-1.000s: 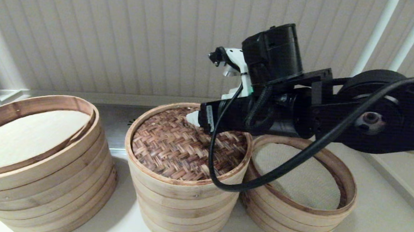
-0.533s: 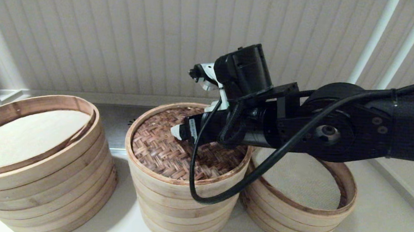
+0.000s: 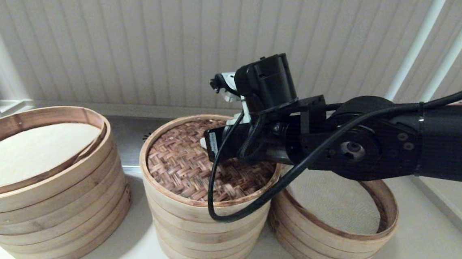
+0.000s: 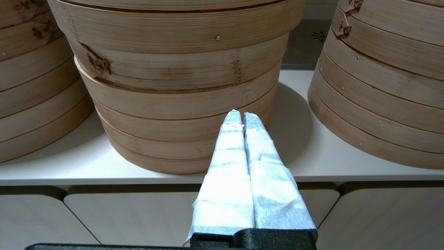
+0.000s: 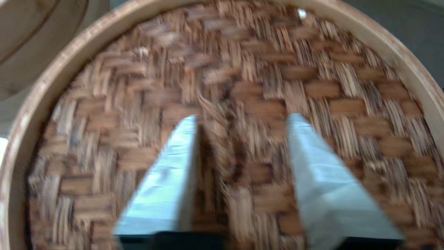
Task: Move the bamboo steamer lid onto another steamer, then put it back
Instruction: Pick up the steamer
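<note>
Two spread right fingers (image 5: 163, 180) point at the bamboo steamer lid (image 5: 242, 86).

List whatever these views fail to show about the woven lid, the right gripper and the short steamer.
- Head view: the right gripper's fingertips are hidden behind its own wrist, so contact with the bamboo steamer lid is unclear.
- Right wrist view: motion blur smears the weave between the open fingers; any handle there is unreadable.
- Head view: the arm covers the far part of the short steamer.
- Left wrist view: the left gripper, shut, sees only steamer walls, no tops.
</note>
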Controlling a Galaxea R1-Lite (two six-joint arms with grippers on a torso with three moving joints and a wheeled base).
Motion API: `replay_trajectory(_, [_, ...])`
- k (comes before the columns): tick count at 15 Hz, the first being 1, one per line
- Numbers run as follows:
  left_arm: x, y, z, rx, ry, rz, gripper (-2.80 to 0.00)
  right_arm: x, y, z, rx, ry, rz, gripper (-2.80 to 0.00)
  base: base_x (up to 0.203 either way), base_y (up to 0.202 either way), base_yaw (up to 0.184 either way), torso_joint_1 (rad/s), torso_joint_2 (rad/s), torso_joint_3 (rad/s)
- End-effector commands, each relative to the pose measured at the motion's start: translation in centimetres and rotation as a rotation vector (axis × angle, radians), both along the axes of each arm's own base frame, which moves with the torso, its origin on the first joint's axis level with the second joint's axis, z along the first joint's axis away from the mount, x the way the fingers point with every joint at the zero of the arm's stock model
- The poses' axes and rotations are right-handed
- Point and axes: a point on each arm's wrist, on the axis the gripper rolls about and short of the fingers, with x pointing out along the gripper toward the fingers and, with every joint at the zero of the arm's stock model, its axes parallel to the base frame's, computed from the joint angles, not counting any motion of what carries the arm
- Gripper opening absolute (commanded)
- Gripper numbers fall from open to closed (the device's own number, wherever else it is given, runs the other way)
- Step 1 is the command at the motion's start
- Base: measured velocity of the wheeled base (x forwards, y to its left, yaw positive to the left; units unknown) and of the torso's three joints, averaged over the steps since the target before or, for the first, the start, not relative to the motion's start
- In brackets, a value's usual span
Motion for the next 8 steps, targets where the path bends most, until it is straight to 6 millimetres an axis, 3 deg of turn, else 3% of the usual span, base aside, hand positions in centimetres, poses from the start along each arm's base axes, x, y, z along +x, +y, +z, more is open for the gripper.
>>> replay_trajectory(1, [0.0, 0.0, 0.0, 0.0, 0.0, 0.0, -2.8, 0.1, 0.0, 0.0, 0.005, -0.007, -0.006, -2.8, 0.0, 0.0, 0.0, 0.0, 0.0, 0.0])
replay_trajectory(8, [0.0, 0.0, 0.0, 0.0, 0.001, 0.0, -2.8, -0.4, -0.9, 1.4, 0.005, -0.05, 0.002, -2.8, 0.0, 0.0, 0.0, 0.0, 0.0, 0.0])
